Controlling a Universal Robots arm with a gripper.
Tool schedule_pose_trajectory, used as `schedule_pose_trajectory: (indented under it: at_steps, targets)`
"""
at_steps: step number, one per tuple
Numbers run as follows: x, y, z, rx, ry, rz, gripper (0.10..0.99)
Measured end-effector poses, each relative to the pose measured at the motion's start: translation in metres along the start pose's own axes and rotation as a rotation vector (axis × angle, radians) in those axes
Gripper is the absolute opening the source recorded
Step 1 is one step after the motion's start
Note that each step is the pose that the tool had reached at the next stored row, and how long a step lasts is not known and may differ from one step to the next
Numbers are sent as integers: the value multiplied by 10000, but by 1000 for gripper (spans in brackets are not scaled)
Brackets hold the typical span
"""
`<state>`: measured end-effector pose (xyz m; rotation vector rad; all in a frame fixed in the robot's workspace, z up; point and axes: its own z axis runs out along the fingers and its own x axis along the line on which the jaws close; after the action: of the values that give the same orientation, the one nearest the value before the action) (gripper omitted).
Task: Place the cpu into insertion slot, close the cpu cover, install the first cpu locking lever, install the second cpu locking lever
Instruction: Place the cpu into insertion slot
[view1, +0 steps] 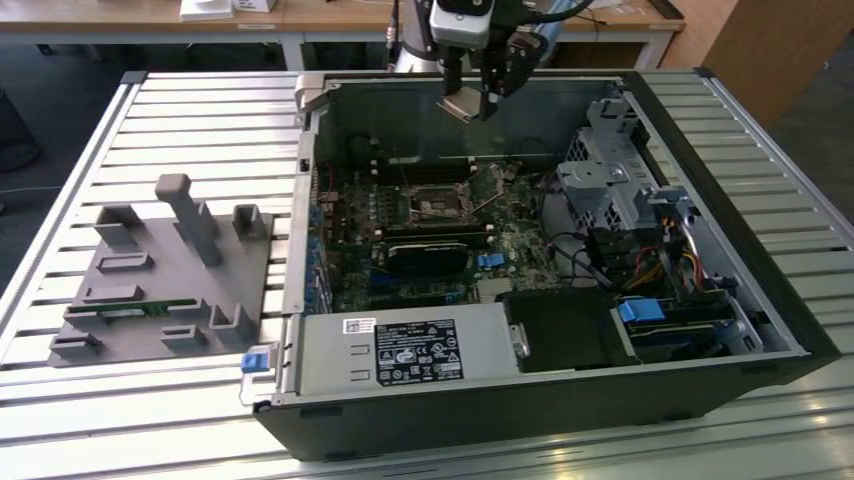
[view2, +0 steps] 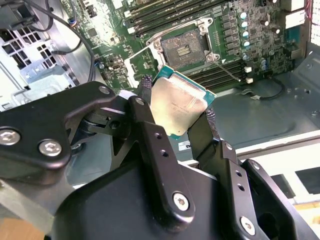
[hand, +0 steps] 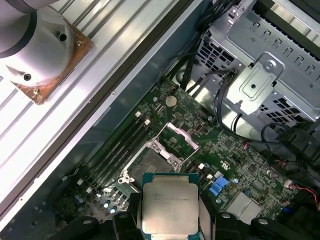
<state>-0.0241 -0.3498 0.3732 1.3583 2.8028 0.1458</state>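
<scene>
In the exterior view the gripper (view1: 481, 100) hangs over the open computer case (view1: 534, 420), well above the insertion slot (view1: 437, 205) and out toward the case's far wall. Its two fingers are closed in on the cpu (view1: 463, 105), which shows as a pale tilted square at their tips. The slot sits uncovered on the green motherboard (view1: 514, 255), with a black card (view1: 430, 255) just beside it on the near side. A grey parts fixture (view1: 160, 290) lies on the slatted table (view1: 134, 120), well apart from the slot at the exterior view's left. In the second wrist view the gripper (view2: 177, 102) pinches the cpu (view2: 177, 107) by two opposite edges. The black fingers (view2: 150, 130) are spread only as wide as the chip, whose dull metal top faces the camera. The insertion slot (view2: 182, 47) lies beyond the chip, not touching it, with long memory slots (view2: 175, 10) just beside it. In the first wrist view the cpu (hand: 170, 205) is clear of the board, and the insertion slot (hand: 150, 162) is near it, bare and dark. The cpu cover (hand: 179, 136) stands swung up at the slot's far edge, and a silver drive cage (hand: 265, 75) lies well apart from the slot.
</scene>
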Motion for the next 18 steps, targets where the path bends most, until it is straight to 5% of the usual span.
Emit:
schedule_pose_trajectory:
  at_steps: [18]
  targets:
    - [0, 0, 3, -23, -114, 1206, 541]
